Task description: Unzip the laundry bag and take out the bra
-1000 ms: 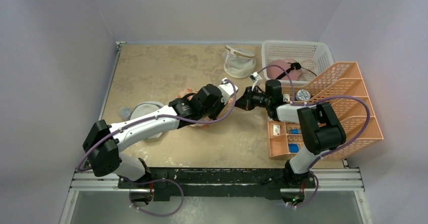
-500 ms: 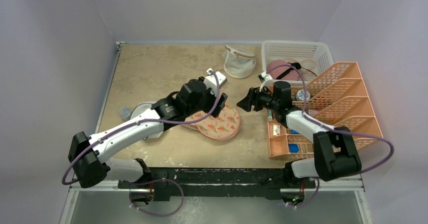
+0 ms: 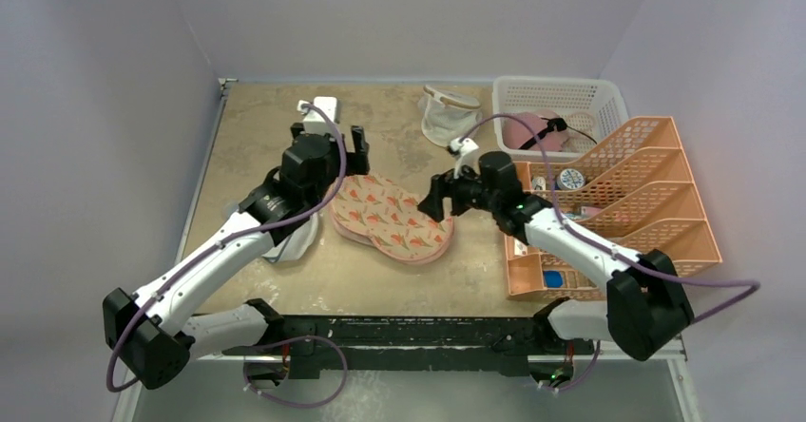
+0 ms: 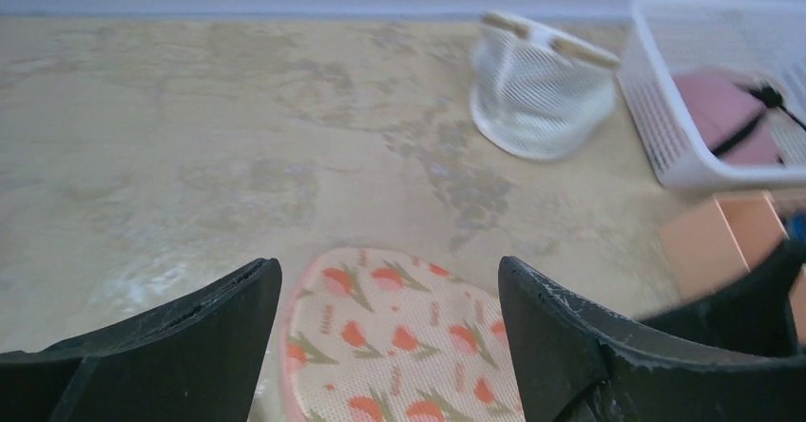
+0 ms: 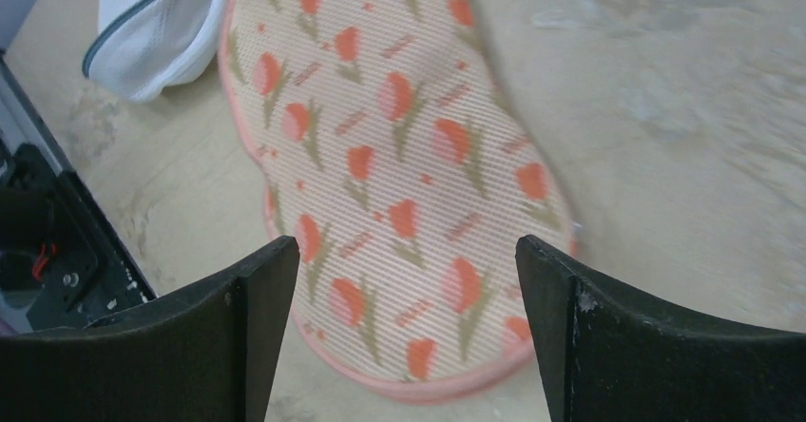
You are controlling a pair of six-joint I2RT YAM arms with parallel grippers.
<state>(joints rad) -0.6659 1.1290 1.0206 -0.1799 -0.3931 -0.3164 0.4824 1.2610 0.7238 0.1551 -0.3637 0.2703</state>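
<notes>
Laundry bag [image 3: 390,218] flat on table [image 3: 266,127], both grippers empty.
Long axis runs far-left to near-right; left gripper [image 4: 388,268] spread wide at far-left end, right gripper [image 5: 409,248] spread wide over right side.

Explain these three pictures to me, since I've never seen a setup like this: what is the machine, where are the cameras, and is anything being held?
Two robot arms are bolted at the near edge of a table. The wide picture looks down from above and behind them. The other two come from a camera on each wrist, so the black shapes low in those views belong to the arm itself. The left gripper and right gripper are both open and hold nothing. Between them lies the laundry bag, flat, peach with an orange-red print. No bra shows anywhere. Also on the table are a round white mesh pouch, a cup-shaped mesh pouch, a white basket and an orange rack.
</notes>
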